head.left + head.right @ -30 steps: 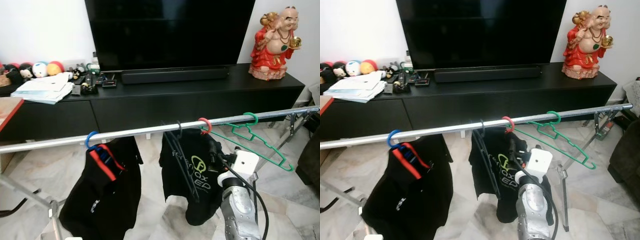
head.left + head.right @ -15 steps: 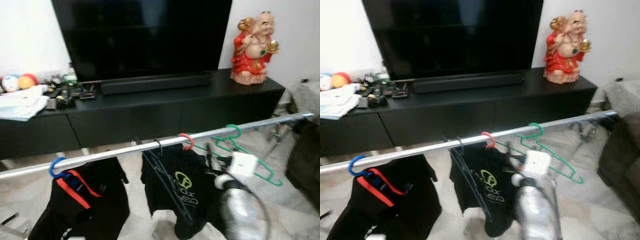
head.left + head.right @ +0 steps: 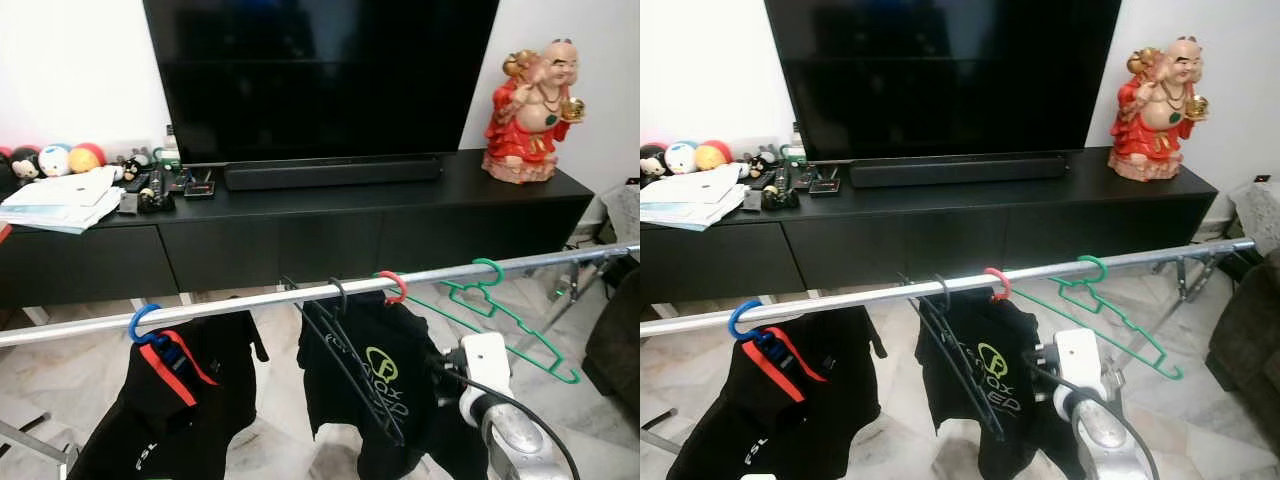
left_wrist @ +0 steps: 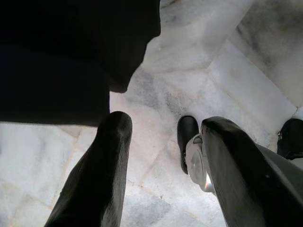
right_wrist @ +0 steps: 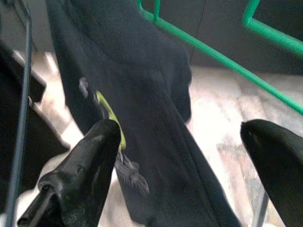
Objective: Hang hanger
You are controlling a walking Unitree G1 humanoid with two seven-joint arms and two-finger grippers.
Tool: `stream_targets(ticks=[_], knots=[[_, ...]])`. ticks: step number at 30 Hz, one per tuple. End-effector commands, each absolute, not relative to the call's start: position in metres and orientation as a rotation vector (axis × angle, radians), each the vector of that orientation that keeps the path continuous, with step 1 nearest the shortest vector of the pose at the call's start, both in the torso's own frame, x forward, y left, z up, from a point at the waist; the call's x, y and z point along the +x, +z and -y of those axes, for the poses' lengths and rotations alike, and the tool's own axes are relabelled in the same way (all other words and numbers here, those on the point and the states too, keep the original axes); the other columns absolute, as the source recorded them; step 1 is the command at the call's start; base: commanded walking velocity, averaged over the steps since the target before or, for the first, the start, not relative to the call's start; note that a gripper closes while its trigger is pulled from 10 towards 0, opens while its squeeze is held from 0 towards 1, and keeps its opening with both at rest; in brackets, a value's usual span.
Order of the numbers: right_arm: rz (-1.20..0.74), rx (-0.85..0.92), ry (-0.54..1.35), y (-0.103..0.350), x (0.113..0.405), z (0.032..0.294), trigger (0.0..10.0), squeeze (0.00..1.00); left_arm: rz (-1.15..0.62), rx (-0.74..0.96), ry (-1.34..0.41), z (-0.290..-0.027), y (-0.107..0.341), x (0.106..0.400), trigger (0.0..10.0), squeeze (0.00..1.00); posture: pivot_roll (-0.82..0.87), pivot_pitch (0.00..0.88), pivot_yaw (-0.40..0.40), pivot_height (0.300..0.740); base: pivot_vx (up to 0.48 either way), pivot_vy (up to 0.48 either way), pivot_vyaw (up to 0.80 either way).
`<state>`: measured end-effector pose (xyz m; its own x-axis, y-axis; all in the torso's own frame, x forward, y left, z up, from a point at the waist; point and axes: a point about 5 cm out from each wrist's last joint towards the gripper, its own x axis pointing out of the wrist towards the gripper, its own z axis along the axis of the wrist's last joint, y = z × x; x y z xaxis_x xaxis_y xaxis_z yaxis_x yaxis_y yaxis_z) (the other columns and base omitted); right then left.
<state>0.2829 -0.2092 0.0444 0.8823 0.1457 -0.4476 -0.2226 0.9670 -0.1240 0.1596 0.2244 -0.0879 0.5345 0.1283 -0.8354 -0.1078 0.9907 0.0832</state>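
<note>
- The green hanger [image 3: 505, 318] hangs by its hook on the metal rail [image 3: 250, 300], toward the rail's right end, clear of the garments
- It lies just beyond and slightly right of the right gripper [image 5: 184, 165], which is raised below the rail; the right arm is the nearer one
- The hanger's long bar slopes down to the right, at a clear angle to the rail
- Right gripper: fingers spread wide, nothing between them; the black shirt with yellow print [image 3: 385, 380] hangs directly ahead
- Left gripper [image 4: 165, 161]: hangs idle over the marble floor [image 4: 222, 61], fingers apart, empty
- Appearance: thin green frame, empty, no clothing on it
- Judgement: the hanger already sits on the rail, so the task looks done
</note>
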Motion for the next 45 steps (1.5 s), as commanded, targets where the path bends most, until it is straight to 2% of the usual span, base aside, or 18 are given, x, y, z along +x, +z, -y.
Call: stream_targets(ticks=[1,4,8,13,20,24,26,34,35,36,37,38,39,40,41,42,45], knots=[[-0.456,-0.203,0.253,0.055,0.289,0.210,10.0,0.00,-1.013,0.019,0.152,-0.226,-0.089,0.156,10.0,0.00,-0.02,0.000,0.027,0.740,0.000,0.000,0.00],[-0.489,-0.246,0.354,0.065,0.298,0.215,10.0,0.00,-1.017,0.024,0.147,-0.226,-0.090,0.155,10.0,0.00,-0.02,0.000,0.027,0.740,0.000,0.000,0.00],[-0.473,-0.276,0.380,0.071,0.307,0.219,10.0,0.00,-1.016,0.022,0.146,-0.226,-0.090,0.156,10.0,0.00,-0.01,0.000,0.028,0.740,0.000,0.000,0.00],[-0.473,-0.292,0.530,0.077,0.316,0.206,10.0,0.00,-1.017,0.020,0.144,-0.226,-0.090,0.155,10.0,0.00,0.00,0.000,0.028,0.740,0.000,0.000,0.00],[-0.478,-0.304,0.547,0.076,0.339,0.188,10.0,0.00,-1.016,0.022,0.149,-0.226,-0.090,0.155,10.0,0.00,0.03,0.000,0.025,0.740,0.000,0.000,0.00],[-0.418,-0.290,0.463,0.082,0.351,0.183,10.0,0.00,-1.011,0.020,0.147,-0.226,-0.089,0.156,10.0,0.00,0.03,0.003,0.026,0.740,0.000,0.000,0.00],[-0.356,-0.207,0.436,0.090,0.359,0.172,10.0,0.00,-1.010,0.021,0.142,-0.225,-0.089,0.156,10.0,0.00,0.03,0.007,0.027,0.740,0.000,0.000,0.00],[-0.420,-0.217,0.439,0.079,0.359,0.161,10.0,0.00,-1.020,0.019,0.136,-0.224,-0.091,0.153,10.0,0.00,0.04,0.009,0.023,0.740,0.000,0.000,0.00],[-0.417,-0.212,0.441,0.078,0.359,0.159,8.7,0.00,-1.023,0.019,0.136,-0.224,-0.091,0.153,10.0,0.00,0.04,0.009,0.023,0.740,0.000,0.000,0.00],[-0.418,-0.211,0.442,0.078,0.359,0.159,4.5,0.00,-1.023,0.019,0.135,-0.224,-0.091,0.153,10.0,0.00,0.04,0.009,0.023,0.740,0.000,0.000,0.00],[-0.426,-0.215,0.450,0.076,0.358,0.158,2.9,0.00,-1.025,0.018,0.136,-0.224,-0.091,0.153,10.0,0.00,0.04,0.009,0.022,0.740,0.000,0.000,0.00],[-0.431,-0.221,0.455,0.075,0.358,0.157,2.7,0.00,-1.026,0.018,0.135,-0.224,-0.091,0.153,10.0,0.00,0.04,0.010,0.022,0.740,0.000,0.000,0.00],[-0.433,-0.224,0.456,0.075,0.357,0.157,2.7,0.00,-1.026,0.018,0.135,-0.224,-0.091,0.153,10.0,0.00,0.04,0.010,0.022,0.740,0.000,0.000,0.00],[-0.438,-0.231,0.458,0.074,0.357,0.158,4.1,0.00,-1.027,0.018,0.134,-0.224,-0.091,0.153,10.0,0.00,0.04,0.009,0.022,0.740,0.000,0.000,0.00],[-0.453,-0.250,0.460,0.072,0.356,0.159,9.2,0.00,-1.028,0.018,0.134,-0.224,-0.091,0.153,10.0,0.00,0.04,0.008,0.022,0.740,0.000,0.000,0.00],[-0.461,-0.257,0.460,0.070,0.355,0.160,10.0,0.00,-1.028,0.019,0.133,-0.224,-0.091,0.153,10.0,0.00,0.04,0.008,0.022,0.740,0.000,0.000,0.00],[-0.478,-0.281,0.451,0.068,0.354,0.163,10.0,0.00,-1.028,0.019,0.129,-0.224,-0.091,0.153,10.0,0.00,0.04,0.007,0.023,0.740,0.000,0.000,0.00]])
